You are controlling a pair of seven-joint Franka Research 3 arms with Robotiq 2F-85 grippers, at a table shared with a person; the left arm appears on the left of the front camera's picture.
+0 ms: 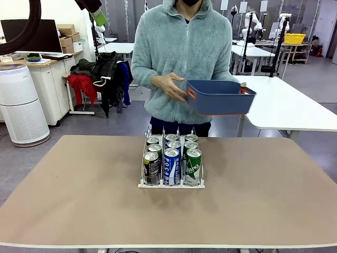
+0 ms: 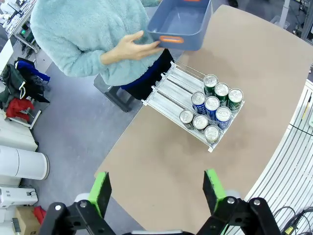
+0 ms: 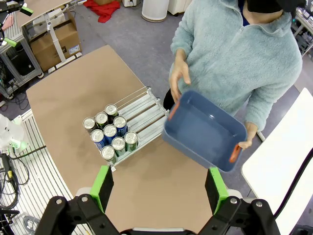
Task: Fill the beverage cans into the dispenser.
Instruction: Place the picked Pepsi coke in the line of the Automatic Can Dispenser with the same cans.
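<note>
Since nine slim aluminium cans (image 1: 172,158) are racked in the clear three-lane dispenser (image 2: 172,87), both grippers' fingers (image 2: 100,192) (image 3: 101,186) are held released (aloft).

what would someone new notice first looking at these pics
Probably the dispenser in the middle of the table, its three lanes packed with beverage cans at the robot's end. Next, the person at the far side, holding a dark blue bin tilted in the air.
</note>
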